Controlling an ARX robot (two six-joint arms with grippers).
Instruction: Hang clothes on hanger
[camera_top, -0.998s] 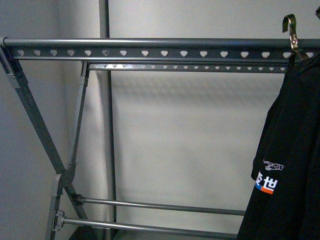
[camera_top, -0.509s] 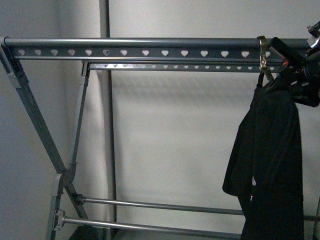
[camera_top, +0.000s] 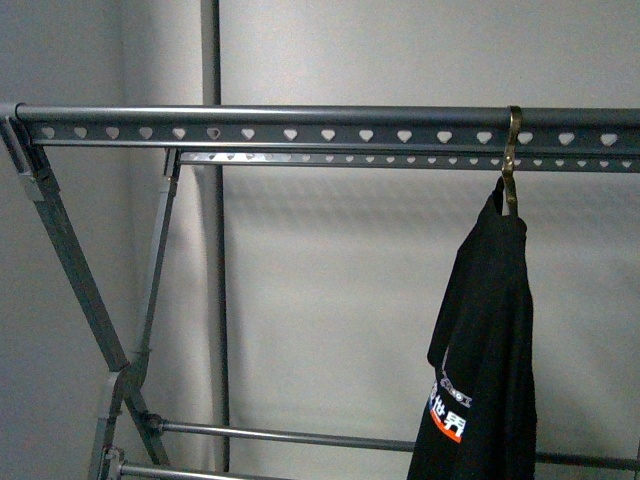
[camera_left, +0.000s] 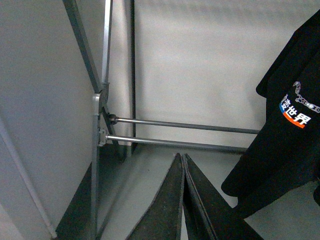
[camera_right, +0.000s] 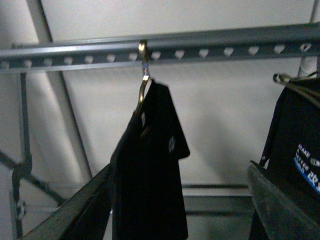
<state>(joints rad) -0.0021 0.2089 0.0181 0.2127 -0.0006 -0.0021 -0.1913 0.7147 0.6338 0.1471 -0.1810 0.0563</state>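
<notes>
The black T-shirt (camera_top: 485, 350) with a white, blue and orange logo hangs by a brass hook (camera_top: 513, 150) from the top rail of the grey rack (camera_top: 300, 125), right of its middle. Nothing holds it. No gripper shows in the front view. In the right wrist view the T-shirt (camera_right: 150, 165) hangs from the hook (camera_right: 143, 65) on the heart-holed rail (camera_right: 210, 47); my right gripper (camera_right: 179, 172) is open and empty, back from the shirt. My left gripper (camera_left: 182, 157) is shut and empty, low down, left of the shirt's hem (camera_left: 285, 125).
The rack's crossed legs (camera_top: 70, 260) stand at the left, with two lower cross rods (camera_left: 185, 132) near the floor. A second black printed garment (camera_right: 300, 150) hangs at the edge of the right wrist view. A pale wall is behind the rack.
The hook went from above the rail's right end onto the rail, further left. The right gripper, seen at the hook half a second ago, has left the front view. The shirt now hangs free.
</notes>
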